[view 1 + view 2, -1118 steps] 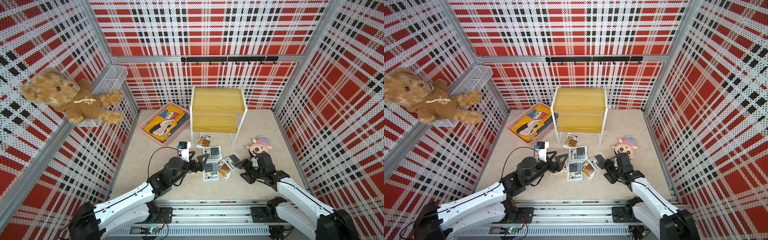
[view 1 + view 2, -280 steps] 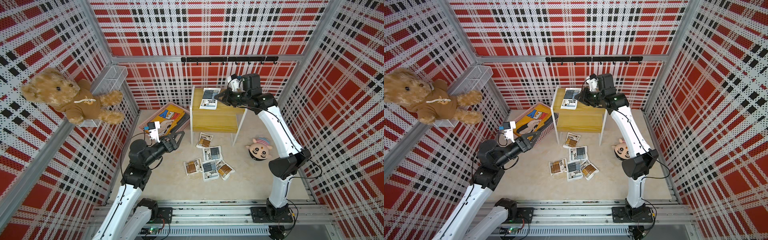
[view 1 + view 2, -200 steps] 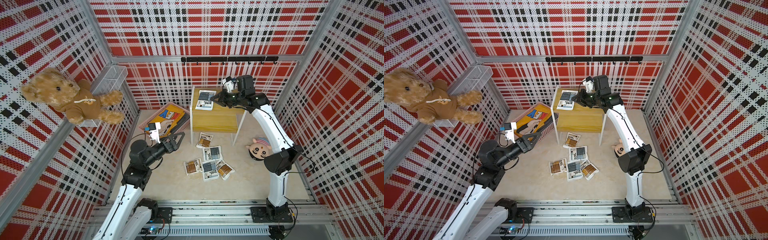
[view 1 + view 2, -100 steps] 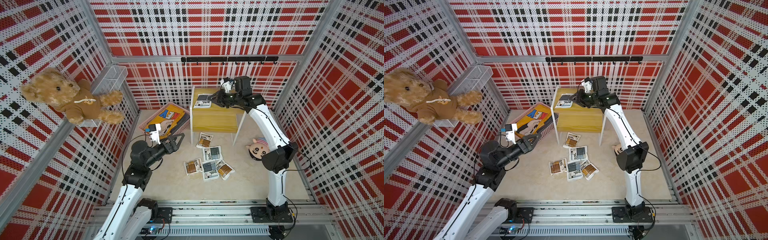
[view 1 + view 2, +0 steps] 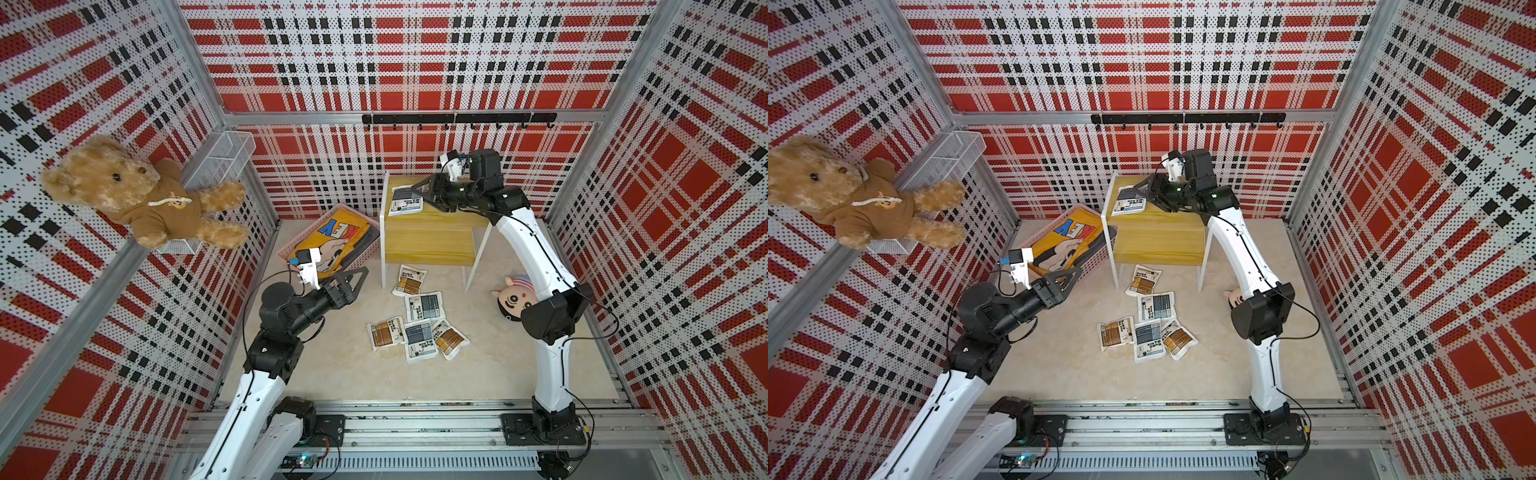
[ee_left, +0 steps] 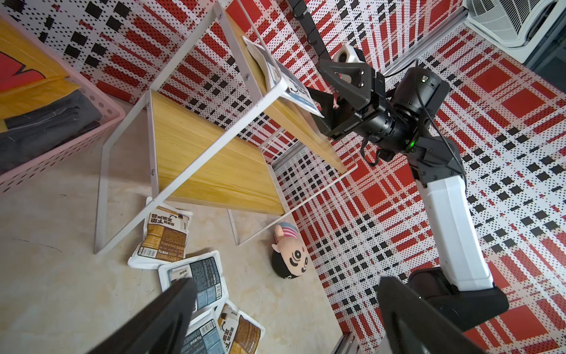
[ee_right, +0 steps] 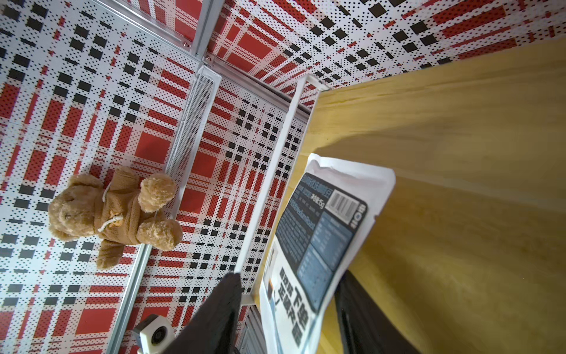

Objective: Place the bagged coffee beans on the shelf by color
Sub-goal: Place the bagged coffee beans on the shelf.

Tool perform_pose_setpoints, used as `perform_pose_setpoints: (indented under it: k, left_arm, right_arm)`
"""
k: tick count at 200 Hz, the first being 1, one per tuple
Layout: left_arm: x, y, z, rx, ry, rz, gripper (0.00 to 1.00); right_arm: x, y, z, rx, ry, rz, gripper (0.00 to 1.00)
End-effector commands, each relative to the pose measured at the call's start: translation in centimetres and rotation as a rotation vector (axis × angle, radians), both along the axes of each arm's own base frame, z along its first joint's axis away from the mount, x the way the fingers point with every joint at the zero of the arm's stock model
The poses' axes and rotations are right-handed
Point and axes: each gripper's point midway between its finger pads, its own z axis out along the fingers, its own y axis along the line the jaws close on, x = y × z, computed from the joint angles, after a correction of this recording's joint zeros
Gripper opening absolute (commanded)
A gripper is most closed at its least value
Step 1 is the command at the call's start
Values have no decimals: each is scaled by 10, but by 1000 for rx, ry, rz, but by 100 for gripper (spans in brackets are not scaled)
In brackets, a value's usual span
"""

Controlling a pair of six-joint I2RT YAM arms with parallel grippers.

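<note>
1. Where the upper board of the shelf (image 5: 432, 245) meets its side rail, one grey-blue pouch (image 5: 406, 200) lies label-up, with an edge overhanging the rail in the wrist views.
2. Five floor pouches (image 5: 419, 338): three brown and two grey-blue, loose in front of the shelf legs, not yet shelved.
3. Right gripper (image 5: 420, 193): jaws parted either side of the pouch's near end, with a gap showing beside one finger. No pinch is evident.
4. Step in hand, as judged: release. Done well, the jaws widen fully and retreat level along the board before lifting, so no finger drags the overhanging pouch off. This tier is best kept for grey-blue and the lower one for brown.
5. Right arm: forearm slanting up from the elbow, wrist roughly level over the upper board.
6. Left gripper (image 5: 359, 282): fingers spread wide and empty, hovering above the floor just beside the pink basket (image 5: 286, 249). The arm is bent and points toward the shelf.
</note>
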Motion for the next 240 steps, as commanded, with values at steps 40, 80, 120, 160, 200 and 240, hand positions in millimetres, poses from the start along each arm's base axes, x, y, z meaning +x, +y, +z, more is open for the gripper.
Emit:
perform_pose_setpoints:
  k: [40,80,120,160,200,240]
  left_arm:
    - [-2,2,-4,14,-12,1,99]
    - [-1,2,-3,10,-13,2,99]
    - [-2,2,-1,6,-17,1,99]
    - [-2,2,1,1,-21,5,99]
    - [-4,2,1,-5,-24,8,99]
    - [-14,-7,-4,-14,-21,-13,99]
  right_arm:
    - [6,2,7,14,-23,-10,80]
    - [-1,-8,9,-39,-41,-47,98]
    - [-7,-18,19,-82,-76,-99,98]
    - [-28,-10,47,-74,-161,-64,97]
    - [-83,8,60,-156,-223,3,96]
    - [-145,12,22,-240,-165,58,93]
